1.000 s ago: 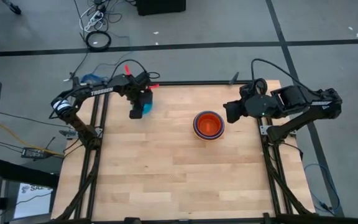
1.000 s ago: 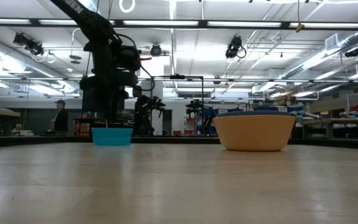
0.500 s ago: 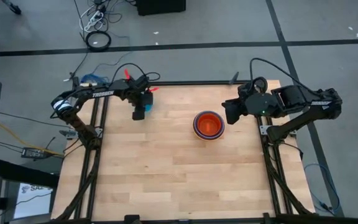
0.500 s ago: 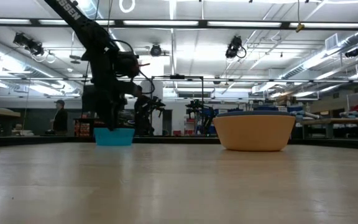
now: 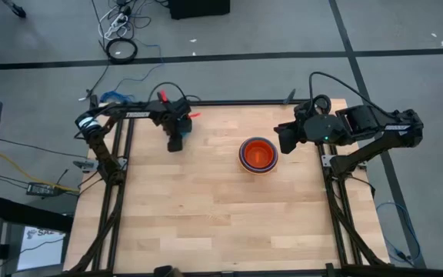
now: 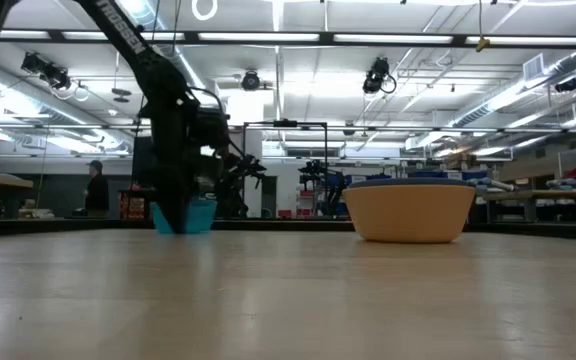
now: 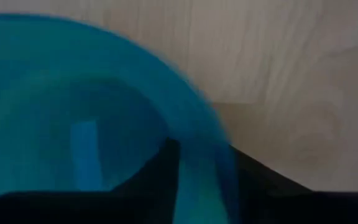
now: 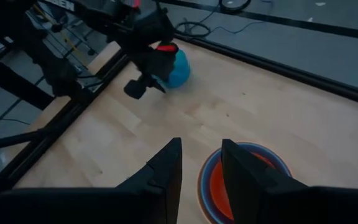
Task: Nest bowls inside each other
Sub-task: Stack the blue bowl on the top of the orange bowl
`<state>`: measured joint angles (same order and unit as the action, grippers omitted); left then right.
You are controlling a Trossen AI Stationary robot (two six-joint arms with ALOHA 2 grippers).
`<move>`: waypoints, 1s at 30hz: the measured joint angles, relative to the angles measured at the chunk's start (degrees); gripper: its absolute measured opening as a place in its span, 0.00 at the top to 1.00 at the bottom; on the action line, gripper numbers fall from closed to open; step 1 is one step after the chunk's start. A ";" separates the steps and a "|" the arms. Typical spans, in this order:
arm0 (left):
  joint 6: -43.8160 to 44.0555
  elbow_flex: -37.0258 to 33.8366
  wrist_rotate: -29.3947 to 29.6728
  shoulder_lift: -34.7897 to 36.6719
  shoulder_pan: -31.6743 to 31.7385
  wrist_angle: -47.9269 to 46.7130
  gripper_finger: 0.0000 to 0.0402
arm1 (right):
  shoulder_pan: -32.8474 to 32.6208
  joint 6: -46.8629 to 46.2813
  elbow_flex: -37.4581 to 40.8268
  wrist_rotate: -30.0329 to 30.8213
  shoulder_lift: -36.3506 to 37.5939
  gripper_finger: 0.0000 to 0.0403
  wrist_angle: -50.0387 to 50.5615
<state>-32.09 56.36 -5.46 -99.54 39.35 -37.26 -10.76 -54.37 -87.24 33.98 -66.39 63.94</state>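
1. Stack of nested bowls point(image 5: 258, 155) sits mid-tabletop point(image 5: 221, 215), red-orange innermost; looks mostly done.
2. Cyan bowl point(image 6: 197, 215) left, near the far edge; left claw point(image 5: 177, 140) straddles its rim, probably gripping.
3. Right claw point(image 8: 199, 163) hovers by stack, open, empty.

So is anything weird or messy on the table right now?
Nothing is spilled or broken. The only stray is the cyan bowl, sitting alone near the table's far left edge with the left gripper straddling its rim. The other bowls are stacked neatly in the orange bowl. The right gripper hovers above that stack.
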 joint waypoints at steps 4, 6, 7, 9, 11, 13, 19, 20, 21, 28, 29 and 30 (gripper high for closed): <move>4.87 2.84 -1.24 -0.82 0.10 -3.10 0.95 | 0.20 -0.02 0.00 -0.38 0.00 0.75 -1.20; 5.86 5.08 -2.26 0.93 -0.24 -4.22 0.98 | 0.49 -0.01 0.00 -0.38 0.00 0.75 -1.25; 6.09 6.97 -2.85 1.92 -0.79 -4.12 0.98 | 0.73 0.05 0.00 -0.38 0.00 0.75 -1.25; 6.52 11.99 -3.77 4.33 -2.03 -4.91 0.98 | 1.21 0.60 0.00 -0.38 0.00 0.75 -1.25; 7.98 18.30 -6.39 5.95 -4.17 -6.55 0.99 | 1.70 1.15 0.00 -0.38 0.00 0.75 -1.25; 11.53 25.57 -11.02 6.09 -7.35 -6.15 0.99 | 2.15 1.90 0.00 -0.38 0.00 0.75 -1.32; 22.23 40.71 -15.79 1.38 -18.84 3.81 0.99 | 3.34 3.08 0.02 -0.40 0.03 0.75 -1.67; 23.48 42.35 -15.39 -0.24 -20.17 4.41 0.99 | 3.34 3.07 0.00 -0.40 0.04 0.75 -1.88; 24.39 43.85 -15.08 -2.08 -21.32 4.80 0.99 | 3.34 3.07 0.00 -0.39 0.04 0.75 -1.99; 31.49 48.55 -15.05 -13.52 -25.95 3.67 0.99 | 0.47 0.26 0.02 -1.03 1.77 0.75 -1.91; 31.51 48.93 -14.98 -14.68 -26.23 3.75 0.99 | -0.18 -0.30 0.02 -1.02 1.99 0.75 -1.88; 31.51 49.14 -14.94 -15.78 -26.50 3.63 0.99 | -0.80 -0.86 0.02 -0.76 2.11 0.75 -1.73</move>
<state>-0.58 105.50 -20.40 -115.32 12.85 -33.63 -11.56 -55.23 -87.22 33.22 -64.28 62.21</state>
